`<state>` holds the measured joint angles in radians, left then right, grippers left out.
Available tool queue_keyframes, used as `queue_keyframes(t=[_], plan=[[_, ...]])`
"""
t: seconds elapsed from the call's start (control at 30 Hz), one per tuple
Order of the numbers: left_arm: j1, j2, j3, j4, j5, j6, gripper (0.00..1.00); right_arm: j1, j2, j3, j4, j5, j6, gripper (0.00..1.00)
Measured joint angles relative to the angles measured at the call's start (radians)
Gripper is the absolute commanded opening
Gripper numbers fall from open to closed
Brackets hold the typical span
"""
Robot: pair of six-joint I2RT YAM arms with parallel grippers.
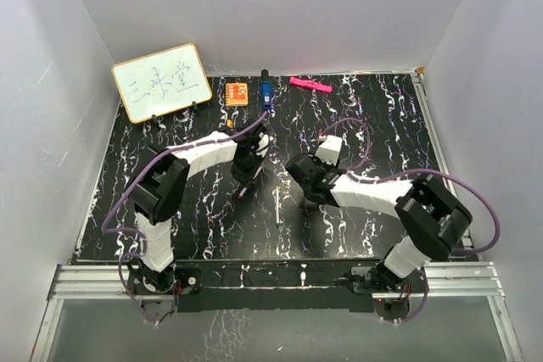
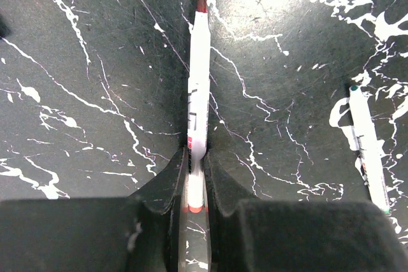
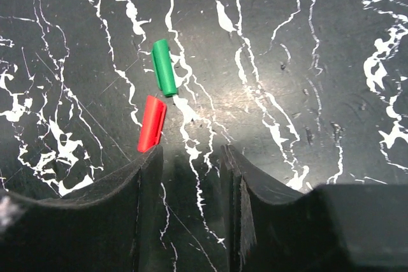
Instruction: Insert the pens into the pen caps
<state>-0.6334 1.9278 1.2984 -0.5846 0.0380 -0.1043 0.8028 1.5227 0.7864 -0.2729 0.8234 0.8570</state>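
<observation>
top ext: high, behind near edge, tilted down+fwd, far, sees whole table [image 1: 390, 125] | L wrist: close, looks down past L fingers [image 2: 159, 199], shares loose pen [image 2: 368, 148] w/ top | R wrist: same, past R fingers [image 3: 121, 202], v. close to tabletop

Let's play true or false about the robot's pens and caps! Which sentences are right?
1. The left gripper pinches a red-tipped pen. True.
2. The right gripper holds the green cap. False: its jaws are open and empty, and the green cap lies on the table.
3. A red cap lies beside the green cap. True.
4. The green-tipped pen has its cap on. False: it lies uncapped on the table.
</observation>
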Motion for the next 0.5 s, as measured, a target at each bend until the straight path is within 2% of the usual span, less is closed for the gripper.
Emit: queue_keyframes(t=[0.13,0.5], plan=[[0.005,-0.014,-0.014,0.006,0.014,0.0,0.0,0.0,0.048,0.037,-0.022,-0.035,0.031,0.44],[0.005,-0.179,-0.099,-0.007,0.015,-0.003,0.0,0.0,0.124,0.12,-0.049,-0.081,0.067,0.43]])
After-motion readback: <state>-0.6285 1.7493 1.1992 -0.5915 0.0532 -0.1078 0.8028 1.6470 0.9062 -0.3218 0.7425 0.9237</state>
